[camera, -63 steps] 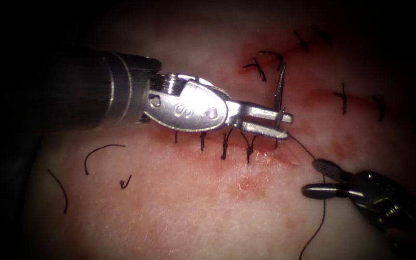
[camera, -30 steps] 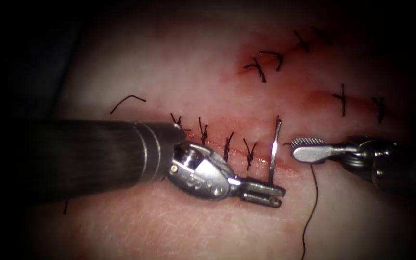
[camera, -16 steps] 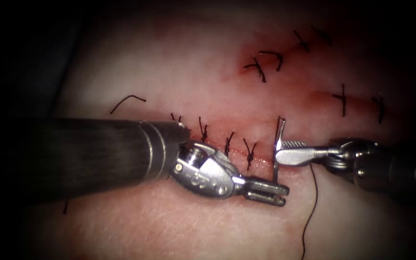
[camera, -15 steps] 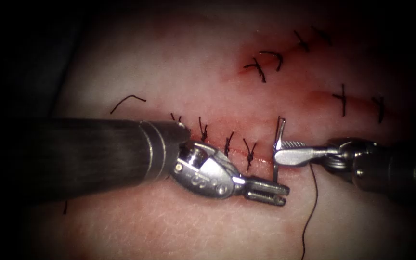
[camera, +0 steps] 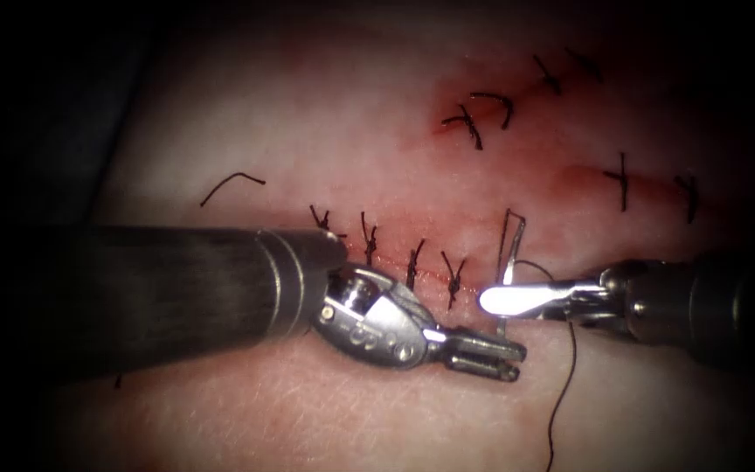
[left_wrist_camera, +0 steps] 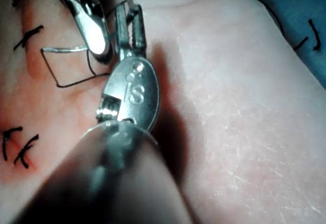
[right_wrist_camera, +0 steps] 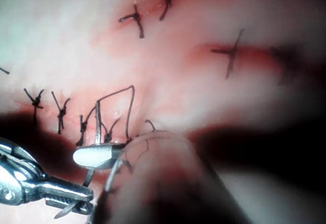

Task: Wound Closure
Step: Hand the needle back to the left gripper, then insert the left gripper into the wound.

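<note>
Jaws of both tools, left (camera: 493, 354) and right (camera: 504, 300), grip the upright needle (camera: 508, 253).

The endoscope looks down on the tissue (camera: 377, 131) from above and in front. Each wrist camera peers along its own shaft from very close. All three views share the needle (camera: 509, 253) (left_wrist_camera: 63, 49) (right_wrist_camera: 97, 122) beside the stitched cut (camera: 395, 262).
</note>
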You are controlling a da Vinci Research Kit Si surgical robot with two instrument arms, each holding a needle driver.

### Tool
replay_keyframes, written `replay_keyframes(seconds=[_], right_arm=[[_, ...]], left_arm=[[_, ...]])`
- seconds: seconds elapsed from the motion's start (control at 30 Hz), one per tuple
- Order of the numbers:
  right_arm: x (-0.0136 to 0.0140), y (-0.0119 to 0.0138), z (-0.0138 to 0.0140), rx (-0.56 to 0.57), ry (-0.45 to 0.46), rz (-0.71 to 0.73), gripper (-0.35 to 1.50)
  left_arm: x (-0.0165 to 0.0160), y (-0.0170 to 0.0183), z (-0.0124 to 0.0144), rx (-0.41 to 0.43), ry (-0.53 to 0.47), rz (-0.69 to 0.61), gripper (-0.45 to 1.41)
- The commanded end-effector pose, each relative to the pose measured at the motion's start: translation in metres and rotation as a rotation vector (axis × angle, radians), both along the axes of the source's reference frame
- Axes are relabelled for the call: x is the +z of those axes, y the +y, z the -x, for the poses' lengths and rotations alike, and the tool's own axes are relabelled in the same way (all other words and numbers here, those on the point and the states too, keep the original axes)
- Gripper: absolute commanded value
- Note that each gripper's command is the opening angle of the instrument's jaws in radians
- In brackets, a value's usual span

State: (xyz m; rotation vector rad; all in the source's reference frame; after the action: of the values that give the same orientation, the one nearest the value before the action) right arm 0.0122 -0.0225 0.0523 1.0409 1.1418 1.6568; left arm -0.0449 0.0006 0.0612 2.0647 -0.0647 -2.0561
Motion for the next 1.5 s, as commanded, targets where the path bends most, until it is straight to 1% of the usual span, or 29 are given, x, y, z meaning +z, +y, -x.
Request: replay_keyframes(seconds=[0.03,0.1,0.13,0.17,0.2,0.23,0.27,0.3,0.33,0.4,0.5,0.53,0.57,0.6,0.63,0.7,0.8,0.9,0.97,1.0,1.03,1.07,1.1,1.2,1.3,1.4,1.43,1.47,1.5], right_arm=[[0.0008,-0.0003,-0.0007,-0.004,-0.006,0.01,-0.35],[0.0007,-0.0003,-0.0007,0.001,-0.003,0.018,-0.35],[0.0006,-0.0002,-0.0007,0.023,0.01,0.025,-0.3],[0.0005,-0.0002,-0.0007,0.03,0.015,0.027,0.22],[0.0005,-0.0001,-0.0007,0.037,0.019,0.029,0.9],[0.0004,-0.0001,-0.0007,0.04,0.018,0.042,1.06],[0.0004,-0.0001,-0.0008,0.045,0.02,0.044,1.18],[0.0004,-0.0001,-0.0008,0.05,0.023,0.046,1.25],[0.0004,-0.0001,-0.0008,0.057,0.028,0.049,1.3],[0.0004,-0.0001,-0.0008,0.072,0.036,0.055,1.33],[0.0004,-0.0001,-0.0009,0.071,0.034,0.061,1.28],[0.0004,-0.0001,-0.0009,0.071,0.034,0.061,1.23],[0.0004,-0.0001,-0.0009,0.071,0.034,0.061,0.96],[0.0004,-0.0001,-0.0008,0.07,0.034,0.061,0.11],[0.0004,-0.0001,-0.0007,0.071,0.032,0.06,-0.35],[0.0005,-0.0001,-0.0007,0.074,0.0,0.055,-0.35],[0.0008,0.0001,-0.0006,0.031,-0.045,0.108,-0.35],[0.0007,0.0001,-0.0005,0.029,-0.047,0.113,-0.35],[0.0007,0.0001,-0.0004,0.023,-0.053,0.116,-0.35],[0.0007,0.0001,-0.0004,0.023,-0.058,0.121,-0.35],[0.0007,0.0001,-0.0003,0.018,-0.063,0.131,-0.35],[0.0008,0.0003,-0.0001,0.011,-0.08,0.155,-0.35],[0.0009,0.0004,0.0,0.011,-0.094,0.169,-0.35],[0.0013,0.0008,0.0007,0.018,-0.133,0.233,-0.35],[0.0017,0.0012,0.0016,0.035,-0.19,0.299,-0.35],[0.0019,0.0015,0.0025,0.048,-0.225,0.349,-0.35],[0.0019,0.0016,0.0026,0.052,-0.235,0.36,-0.35],[0.0018,0.0016,0.0028,0.05,-0.254,0.385,-0.35],[0.0017,0.0016,0.0028,0.05,-0.266,0.401,-0.35]], left_arm=[[0.0006,-0.0001,0.0006,0.0,-0.001,-0.001,-0.45],[0.0006,-0.0001,0.0006,0.0,-0.001,-0.001,-0.45],[0.0006,-0.0001,0.0006,0.0,-0.001,-0.001,-0.45],[0.0006,-0.0001,0.0006,0.0,-0.001,-0.001,-0.45],[0.0006,-0.0001,0.0006,0.0,-0.001,-0.001,-0.45],[0.0005,-0.0001,0.0006,0.0,-0.001,-0.001,-0.45],[0.0005,-0.0001,0.0006,0.0,-0.001,-0.001,-0.45],[0.0005,-0.0001,0.0006,0.0,-0.001,-0.001,-0.45],[0.0004,-0.0002,0.0006,0.001,-0.004,-0.001,-0.45],[0.0003,-0.0002,0.0007,-0.001,-0.005,-0.001,-0.45],[0.0003,-0.0002,0.0007,0.001,-0.008,-0.001,-0.45],[0.0003,-0.0002,0.0007,0.001,-0.008,-0.001,-0.45],[0.0003,-0.0002,0.0007,0.001,-0.008,-0.001,-0.45],[0.0003,-0.0002,0.0007,-0.002,-0.01,-0.001,-0.45],[0.0003,-0.0002,0.0007,-0.002,-0.01,0.0,-0.45],[0.0004,-0.0003,0.0007,-0.002,-0.009,-0.005,-0.45],[0.0004,-0.0005,0.0009,0.0,-0.01,-0.009,-0.45],[0.0004,-0.0006,0.0009,0.0,-0.01,-0.008,-0.45],[0.0005,-0.0007,0.0009,0.0,-0.008,-0.055,-0.45],[0.0005,-0.0007,0.0009,-0.002,-0.003,-0.12,-0.08],[0.0004,-0.0006,0.0009,-0.024,0.03,-0.225,0.59],[0.0004,-0.0005,0.0009,-0.084,0.102,-0.289,1.23],[0.0004,-0.0004,0.0008,-0.126,0.153,-0.289,1.35],[0.0005,-0.0005,0.0003,-0.204,0.251,-0.366,1.31],[0.0009,-0.0004,-0.0006,-0.173,0.293,-0.438,1.16],[0.0016,-0.0002,-0.0018,-0.098,0.318,-0.485,0.84],[0.0019,0.0,-0.0021,-0.078,0.333,-0.486,0.63],[0.0023,0.0001,-0.0023,-0.064,0.345,-0.486,0.46],[0.0027,0.0003,-0.0024,-0.051,0.357,-0.486,0.36]])
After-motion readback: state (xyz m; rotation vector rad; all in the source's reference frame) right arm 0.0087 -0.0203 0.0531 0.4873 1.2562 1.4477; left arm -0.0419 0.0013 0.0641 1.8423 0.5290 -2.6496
